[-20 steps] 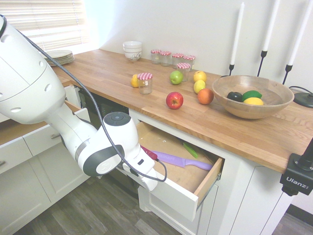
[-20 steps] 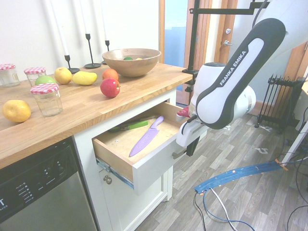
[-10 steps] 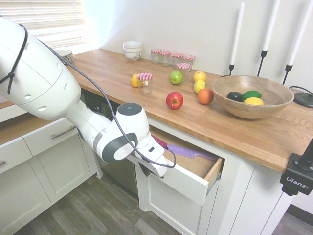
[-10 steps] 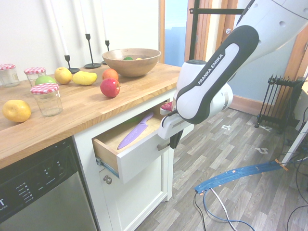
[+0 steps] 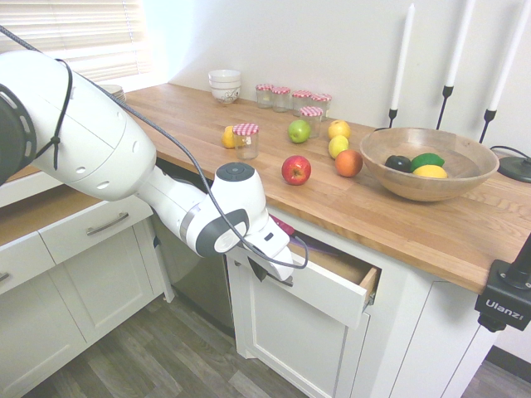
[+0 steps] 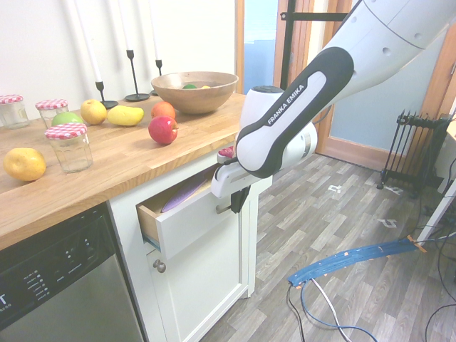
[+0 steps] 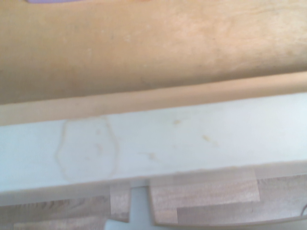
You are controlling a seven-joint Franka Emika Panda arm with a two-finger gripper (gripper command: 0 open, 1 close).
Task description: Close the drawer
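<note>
With the black two-finger gripper (image 6: 237,200) closed against the handle, you push the wide white-fronted plywood drawer (image 6: 187,222), now only partly out under the wooden countertop (image 6: 135,160), straight in.

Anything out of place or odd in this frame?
Only the drawer under the countertop: it stands partly open, a purple knife showing inside, the shut gripper at its front panel. Nothing looks spilled or damaged.
</note>
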